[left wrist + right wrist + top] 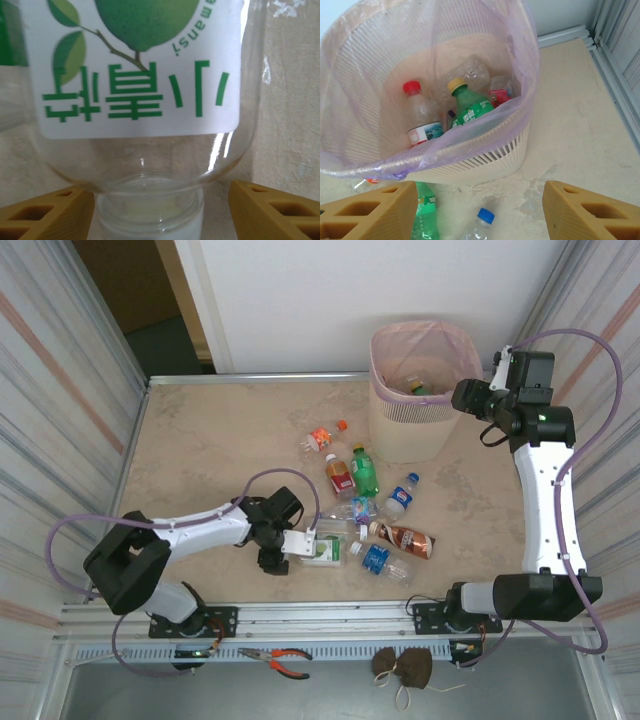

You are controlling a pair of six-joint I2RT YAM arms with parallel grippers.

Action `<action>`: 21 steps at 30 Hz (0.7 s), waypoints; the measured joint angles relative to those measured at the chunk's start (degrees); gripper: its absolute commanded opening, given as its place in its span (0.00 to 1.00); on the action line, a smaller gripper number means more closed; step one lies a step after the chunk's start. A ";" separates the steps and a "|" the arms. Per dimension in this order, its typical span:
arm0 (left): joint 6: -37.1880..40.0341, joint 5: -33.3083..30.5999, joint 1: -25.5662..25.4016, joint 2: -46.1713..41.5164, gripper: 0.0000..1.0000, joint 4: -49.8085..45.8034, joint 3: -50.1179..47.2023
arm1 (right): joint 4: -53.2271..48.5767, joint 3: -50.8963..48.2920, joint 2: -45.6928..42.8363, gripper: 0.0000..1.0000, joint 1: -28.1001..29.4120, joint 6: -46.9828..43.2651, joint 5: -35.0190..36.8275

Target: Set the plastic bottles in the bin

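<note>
Where your two arms work, the marbled table (200, 430) is the biggest thing, and the bin (405, 430) stands on it just beside and below your right gripper (468, 397). From the right wrist the bin (485, 160) lies ahead of the jaws, its pink liner folded over the rim. Your right gripper (480, 205) is spread wide, with nothing between its fingers (370, 210).

Inside the bin, ahead of those jaws, you have a red-capped bottle (422, 122), a green yellow-capped bottle (470, 107) and a crumpled clear bottle (465, 72) beyond them.

Your left gripper (300, 543) lies low over the table, well apart from the bin, at a lime-label bottle (326, 551) lying on its side. In the left wrist view the lime-label bottle (140, 75) has its neck low between the fingers. Your left gripper (160, 205) straddles it with jaws spread, and one finger (275, 210) stands clear of the neck, so it is not pinched.

Ahead of the left jaws, between them and the bin, the loose ones lie scattered on the table — a green bottle (364, 472), a red-label bottle (340, 477) touching it, an orange-capped bottle (322, 437), a blue-capped bottle (402, 496), a brown bottle (405, 538) and a blue-label bottle (380, 560) just beside the one you straddle
</note>
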 measured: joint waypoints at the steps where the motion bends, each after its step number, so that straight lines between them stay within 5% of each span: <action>1: -0.07 -0.02 0.00 0.39 0.66 0.22 -0.02 | 0.13 -0.07 0.00 0.66 -0.15 0.00 -0.13; 21: -0.61 -0.66 -0.11 0.63 0.34 0.57 -0.07 | 0.57 -0.39 -1.75 0.65 -1.92 0.04 -1.40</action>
